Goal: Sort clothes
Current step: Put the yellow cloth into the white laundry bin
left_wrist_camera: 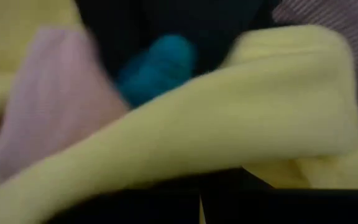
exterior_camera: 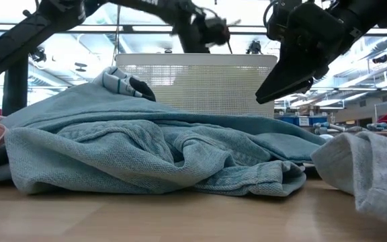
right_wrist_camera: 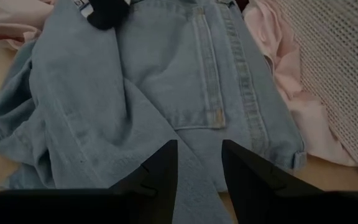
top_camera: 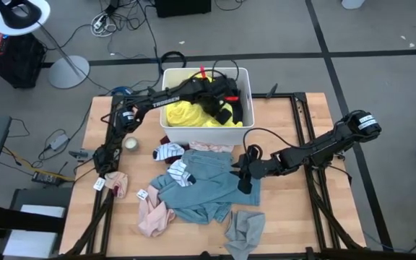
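Denim jeans looked soft, heavyish; right gripper, parted and empty, hovered at their three o'clock hem.

In the high view, the white rectangular plastic bin sits top centre; the light blue denim garment lies below it.

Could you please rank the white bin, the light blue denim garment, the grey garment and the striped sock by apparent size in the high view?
1. light blue denim garment and white bin: look alike, unranked
2. grey garment
3. striped sock
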Motion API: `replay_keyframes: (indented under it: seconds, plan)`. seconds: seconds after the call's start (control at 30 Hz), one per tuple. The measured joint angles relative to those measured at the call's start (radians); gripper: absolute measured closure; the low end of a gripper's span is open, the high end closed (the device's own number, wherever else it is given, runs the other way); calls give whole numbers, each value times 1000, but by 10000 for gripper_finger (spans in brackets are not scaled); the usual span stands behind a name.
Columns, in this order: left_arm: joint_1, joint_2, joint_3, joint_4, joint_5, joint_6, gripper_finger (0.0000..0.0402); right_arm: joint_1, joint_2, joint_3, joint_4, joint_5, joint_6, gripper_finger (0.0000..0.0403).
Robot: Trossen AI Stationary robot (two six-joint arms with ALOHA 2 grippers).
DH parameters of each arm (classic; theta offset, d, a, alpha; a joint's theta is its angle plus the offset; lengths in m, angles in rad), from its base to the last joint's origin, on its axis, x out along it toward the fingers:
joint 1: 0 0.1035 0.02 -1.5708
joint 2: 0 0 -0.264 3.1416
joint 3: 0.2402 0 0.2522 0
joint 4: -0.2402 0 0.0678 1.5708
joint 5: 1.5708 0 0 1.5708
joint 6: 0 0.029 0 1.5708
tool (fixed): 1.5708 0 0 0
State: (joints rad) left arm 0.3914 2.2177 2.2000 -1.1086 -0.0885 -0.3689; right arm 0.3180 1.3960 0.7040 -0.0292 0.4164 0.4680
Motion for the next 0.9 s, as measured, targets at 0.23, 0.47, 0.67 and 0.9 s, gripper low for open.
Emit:
replay_keyframes:
  seconds: [0.23,0.47,0.67,0.9]
  plan:
    - [-62,-54,127,-77,-89,77,401,0,-5,0,-25,0,0,277]
    - [-148,-204,83,-65,-132,108,401,2,-56,0,-45,4,1,277]
    - [-263,-339,11,-54,-212,126,401,25,-118,0,-47,8,0,277]
    - [-408,-569,-300,106,-248,104,401,49,-135,0,-58,36,0,277]
